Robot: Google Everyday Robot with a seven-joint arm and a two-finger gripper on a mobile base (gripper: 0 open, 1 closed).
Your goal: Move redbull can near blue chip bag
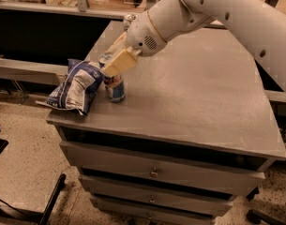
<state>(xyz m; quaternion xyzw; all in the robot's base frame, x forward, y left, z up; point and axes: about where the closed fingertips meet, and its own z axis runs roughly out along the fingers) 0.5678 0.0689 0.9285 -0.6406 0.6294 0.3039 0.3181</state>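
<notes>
Jaws releasing upright redbull can [116,89] at its top, just beside blue chip bag [77,86]

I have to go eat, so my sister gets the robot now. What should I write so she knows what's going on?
Pincer: opening at the top of the redbull can.
Redbull can: upright, base on the table, close beside the blue chip bag, which lies at the table's edge.
Done: the can is near the bag.
Left: probably just finish opening the pincer and lift away gently, without tipping the can.
</notes>
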